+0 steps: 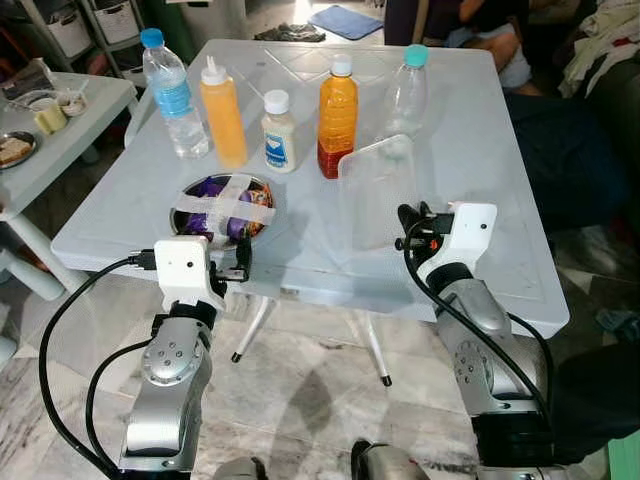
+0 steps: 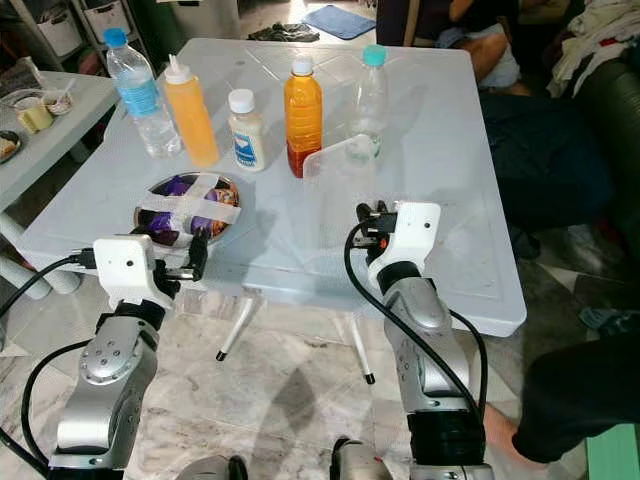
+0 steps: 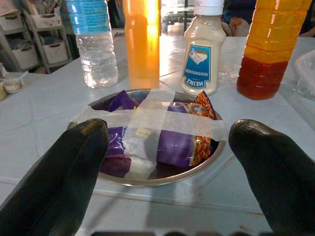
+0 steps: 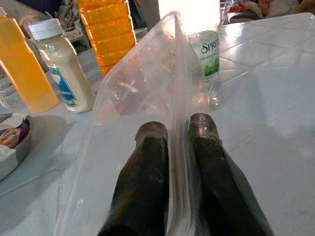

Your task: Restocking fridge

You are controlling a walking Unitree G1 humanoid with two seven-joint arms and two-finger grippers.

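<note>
Head view first: white table ahead, with a row of bottles standing beyond both grippers. Left gripper parked at the near edge, just short of the taped metal bowl. Right gripper clamped on the near rim of a clear plastic container, tilting it up off the table.

Over to the left wrist: fingers spread wide, holding nothing, bowl of purple snack packets sitting straight ahead between them. Mayonnaise bottle, orange squeeze bottle and water bottle beyond the bowl.

Right wrist now: fingers pinched narrow on the container wall, one inside, one outside. Soda bottle just past the far rim, juice bottle off beyond it too.

Judging the step: likely lifting the container clear for the fridge. Best done slowly and level, grip kept firm on that thin slippery wall, far rim steered away from the soda bottle.
</note>
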